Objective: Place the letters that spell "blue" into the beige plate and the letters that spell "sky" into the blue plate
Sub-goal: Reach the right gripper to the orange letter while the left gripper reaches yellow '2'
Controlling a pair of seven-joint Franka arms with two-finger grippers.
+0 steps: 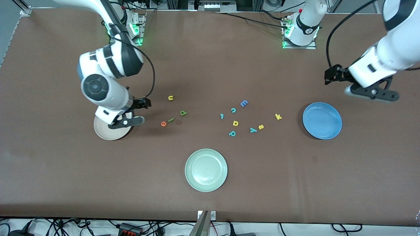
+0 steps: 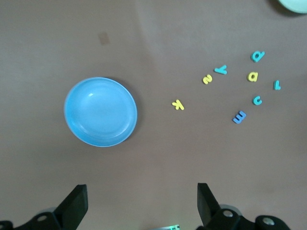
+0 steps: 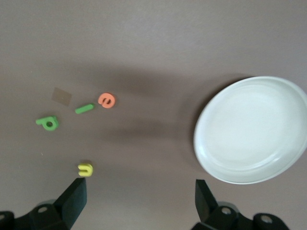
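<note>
The beige plate (image 1: 108, 132) (image 3: 252, 129) lies at the right arm's end, partly under my open, empty right gripper (image 1: 128, 120) (image 3: 141, 203). Beside it lie orange "e" (image 1: 163, 123) (image 3: 106, 100), dark green "l" (image 1: 171, 120) (image 3: 84, 109), green "b" (image 1: 183, 113) (image 3: 48, 122) and yellow "u" (image 1: 170, 97) (image 3: 85, 169). The blue plate (image 1: 322, 120) (image 2: 100, 111) lies at the left arm's end. My left gripper (image 1: 372, 91) (image 2: 142, 206) hangs open and empty over bare table beside it. Yellow "k" (image 1: 278, 116) (image 2: 178, 105), yellow "s" (image 1: 261, 127) (image 2: 207, 79) and teal "y" (image 1: 253, 130) (image 2: 221, 70) lie mid-table.
A pale green plate (image 1: 206, 169) sits nearer the front camera, mid-table. Other letters lie in the middle cluster: blue "m" (image 1: 243, 103), teal "c" (image 1: 233, 110), yellow "a" (image 1: 235, 123), teal "p" (image 1: 232, 133) and a small teal letter (image 1: 222, 116).
</note>
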